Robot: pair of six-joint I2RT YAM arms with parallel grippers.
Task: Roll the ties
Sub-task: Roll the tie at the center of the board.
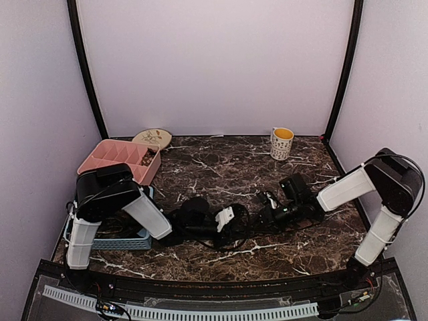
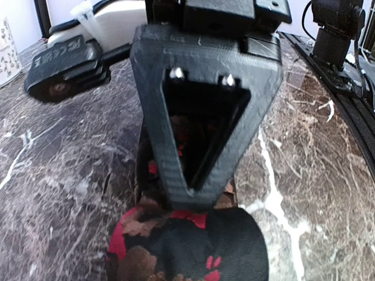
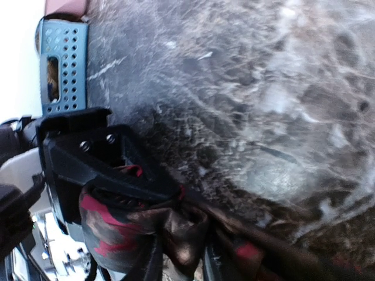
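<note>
**Top external: mid-roll, both arms low to the right of the basket [image 1: 124, 243]**

The left claw [image 1: 234, 218] sits a little right of the basket, nose down on the table [image 1: 200, 167]. In the left wrist view, a red, brown and black tie [image 2: 187, 249] is bunched into a fat coil right at its tip. More fabric shows through the finger's frame. Only one finger shows, broadside, so I cannot tell how wide that claw stands.

Farther from the basket, the right claw [image 1: 267, 212] faces it, the two near but apart. In the right wrist view, this one looks clamped tight on a crumpled wad of the same pattern. A strip trails off along the table, away from the basket.

My read is that the roll is begun, not finished. Next, the coil has to turn over onto the flat strip while the other claw holds that strip taut and straight, or the coil goes lopsided.
</note>
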